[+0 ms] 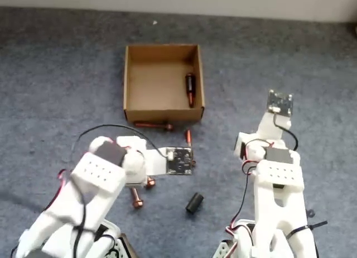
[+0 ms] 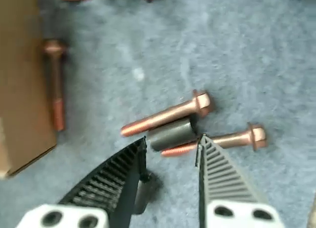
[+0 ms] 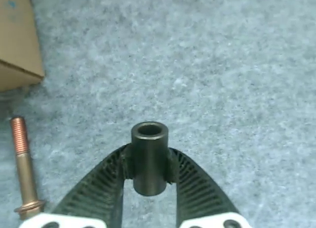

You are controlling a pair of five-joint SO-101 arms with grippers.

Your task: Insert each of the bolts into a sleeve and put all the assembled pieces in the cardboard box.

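Observation:
My left gripper (image 2: 171,140) is open, its tips on either side of a dark sleeve (image 2: 170,133) on the carpet. That sleeve lies between two copper bolts (image 2: 168,114) (image 2: 217,140). My right gripper (image 3: 149,164) is shut on another dark sleeve (image 3: 149,149), held with its open end up. A loose bolt (image 3: 23,169) lies beside it. The cardboard box (image 1: 131,82) sits at the back and holds one assembled piece (image 1: 191,89). A third sleeve (image 1: 194,202) lies between the arms.
One bolt (image 1: 153,124) lies along the box's front wall and another (image 1: 188,137) just in front of it. Two bolts (image 1: 136,197) rest by the left arm (image 1: 100,168). The right arm (image 1: 276,174) stands to the right on grey carpet.

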